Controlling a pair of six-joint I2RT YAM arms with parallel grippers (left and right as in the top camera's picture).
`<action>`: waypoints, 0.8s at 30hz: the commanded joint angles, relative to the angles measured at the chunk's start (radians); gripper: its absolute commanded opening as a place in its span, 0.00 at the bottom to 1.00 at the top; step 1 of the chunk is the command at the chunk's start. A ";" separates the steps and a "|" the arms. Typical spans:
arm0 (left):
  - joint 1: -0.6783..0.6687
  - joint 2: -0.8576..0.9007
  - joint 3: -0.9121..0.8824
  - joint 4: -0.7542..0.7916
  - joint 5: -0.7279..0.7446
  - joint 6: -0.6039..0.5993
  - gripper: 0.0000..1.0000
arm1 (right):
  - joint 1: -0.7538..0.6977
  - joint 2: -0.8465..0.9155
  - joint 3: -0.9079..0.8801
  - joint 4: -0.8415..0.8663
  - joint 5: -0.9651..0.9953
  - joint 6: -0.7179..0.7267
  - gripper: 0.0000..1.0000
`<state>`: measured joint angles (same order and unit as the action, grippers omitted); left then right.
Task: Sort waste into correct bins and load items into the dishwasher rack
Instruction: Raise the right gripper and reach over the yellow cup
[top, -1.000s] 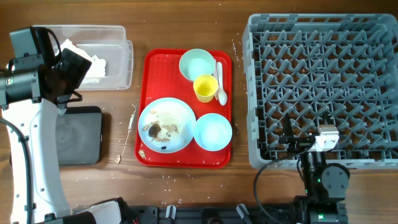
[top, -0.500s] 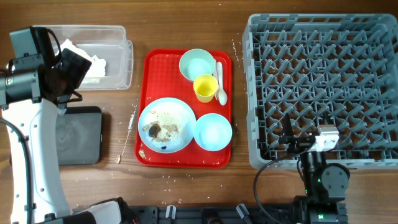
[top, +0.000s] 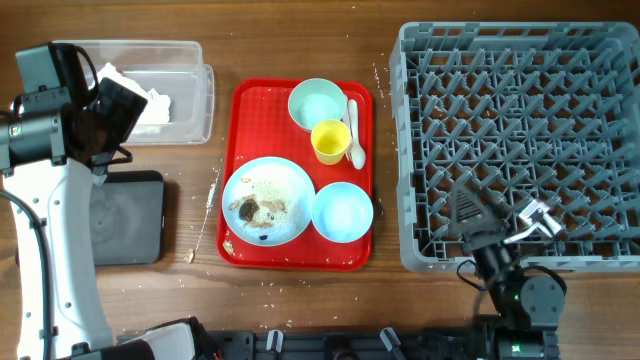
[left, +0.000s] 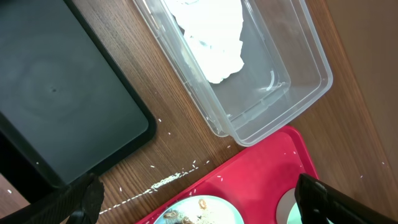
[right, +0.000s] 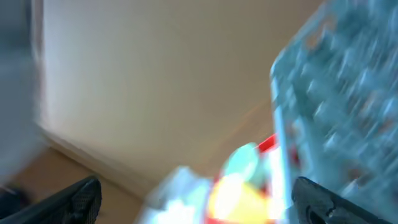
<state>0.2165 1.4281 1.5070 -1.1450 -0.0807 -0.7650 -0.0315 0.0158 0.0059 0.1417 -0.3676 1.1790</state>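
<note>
1. I'm hovering the left gripper (left: 202, 200) above the box (top: 195, 105), far left. Its fingers are spread with nothing between them, and napkins (left: 211, 37) are lying inside the box.
2. The right gripper (right: 196, 199) is swinging over the rack's (top: 520, 140) near edge, fingers apart and empty. Its view is smearing badly.
3. Scraps (top: 256, 208) are lying on the plate (top: 285, 180), near-left on the red tray (top: 240, 120).
4. I'm guessing scraps are next, bound for the black tray (top: 125, 215). I'm planning a straight descent, pinching the brown lump low and lifting slowly so crumbs aren't scattering.
</note>
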 joint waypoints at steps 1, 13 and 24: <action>0.004 0.008 -0.002 0.000 -0.014 0.001 1.00 | -0.005 -0.006 -0.001 0.213 -0.120 0.340 1.00; 0.004 0.008 -0.002 -0.001 -0.014 0.001 1.00 | -0.006 0.199 0.293 0.412 -0.095 -0.089 1.00; 0.004 0.008 -0.002 0.000 -0.014 0.001 1.00 | -0.002 0.975 1.116 -0.259 -0.510 -0.713 0.99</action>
<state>0.2165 1.4288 1.5063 -1.1461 -0.0814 -0.7650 -0.0345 0.8597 0.9714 -0.0456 -0.7799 0.6815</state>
